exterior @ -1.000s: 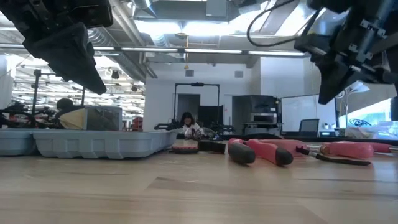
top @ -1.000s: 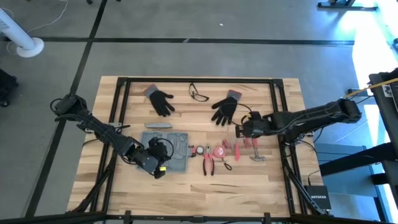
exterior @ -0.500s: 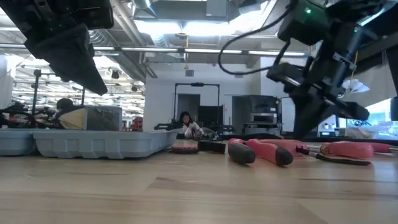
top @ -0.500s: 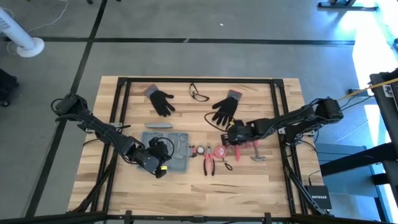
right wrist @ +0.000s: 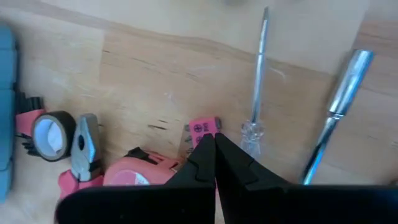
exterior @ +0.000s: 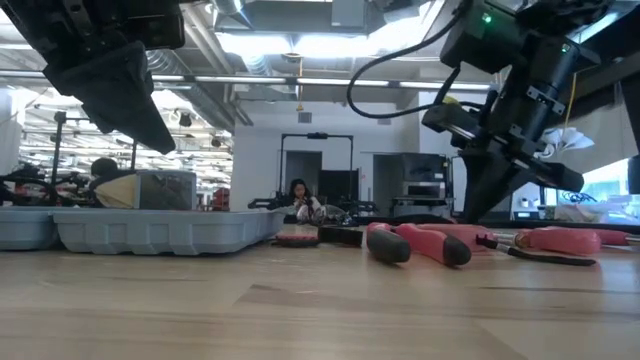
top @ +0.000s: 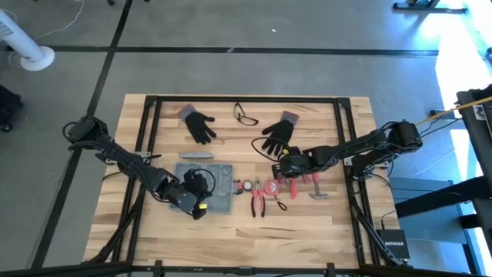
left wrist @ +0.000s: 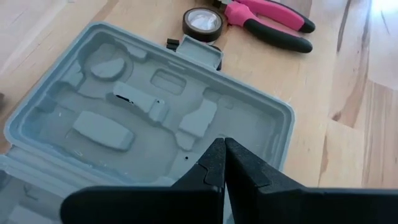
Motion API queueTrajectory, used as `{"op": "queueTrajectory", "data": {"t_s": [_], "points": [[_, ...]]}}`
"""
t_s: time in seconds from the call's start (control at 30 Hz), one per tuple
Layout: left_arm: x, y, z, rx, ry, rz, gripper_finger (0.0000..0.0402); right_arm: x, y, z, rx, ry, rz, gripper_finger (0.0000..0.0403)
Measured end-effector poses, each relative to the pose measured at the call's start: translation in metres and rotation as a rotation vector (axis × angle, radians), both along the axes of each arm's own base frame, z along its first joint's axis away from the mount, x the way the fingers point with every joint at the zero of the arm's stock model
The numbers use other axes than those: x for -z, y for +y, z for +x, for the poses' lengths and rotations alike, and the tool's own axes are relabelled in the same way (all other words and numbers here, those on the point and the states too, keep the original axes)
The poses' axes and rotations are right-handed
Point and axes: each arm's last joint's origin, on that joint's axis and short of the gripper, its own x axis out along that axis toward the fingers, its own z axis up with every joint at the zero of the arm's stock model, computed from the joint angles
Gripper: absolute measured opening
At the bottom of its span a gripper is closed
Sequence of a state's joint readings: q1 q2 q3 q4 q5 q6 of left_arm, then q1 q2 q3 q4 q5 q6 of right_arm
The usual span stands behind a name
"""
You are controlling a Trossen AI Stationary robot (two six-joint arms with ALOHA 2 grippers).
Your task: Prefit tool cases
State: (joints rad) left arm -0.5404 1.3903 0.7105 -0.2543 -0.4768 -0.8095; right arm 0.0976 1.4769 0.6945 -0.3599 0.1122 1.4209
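A wooden table seen from above carries an open blue-grey tool case lying flat near the table's middle, slightly toward the left arm's side, with its moulded recesses facing up. The left gripper hangs over the near edge of the tool case, its fingers pressed together and holding nothing; from the left wrist view the closed fingertips sit just above the tray's recesses. Just beside the tool case lie a small roll of black tape, pink-handled pliers and a round pink tape measure. The right gripper reaches in from the right side and hovers over this cluster of pink tools, its fingers also closed with nothing between them; its wrist view shows a clear-handled screwdriver and a chrome-shafted tool on the wood just past the fingertips. Farther back on the table lie two black gloves, well apart from each other, with a pair of safety glasses between them, and a slim grey bar just behind the tool case. In the low view a person, small and far off, seems to be seated in the room behind the table.
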Motion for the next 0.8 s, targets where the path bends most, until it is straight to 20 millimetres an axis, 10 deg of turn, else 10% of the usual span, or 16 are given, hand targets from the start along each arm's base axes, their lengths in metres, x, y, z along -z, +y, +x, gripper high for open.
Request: {"op": "queueTrajectory", "data": {"t_s": [0.8], "points": [[0.0003,0.0002,-0.0004,0.004,0.006,0.006,0.0000,0.0097,0.0027,0.0038,0.001,0.020,0.014,0.0000]]}}
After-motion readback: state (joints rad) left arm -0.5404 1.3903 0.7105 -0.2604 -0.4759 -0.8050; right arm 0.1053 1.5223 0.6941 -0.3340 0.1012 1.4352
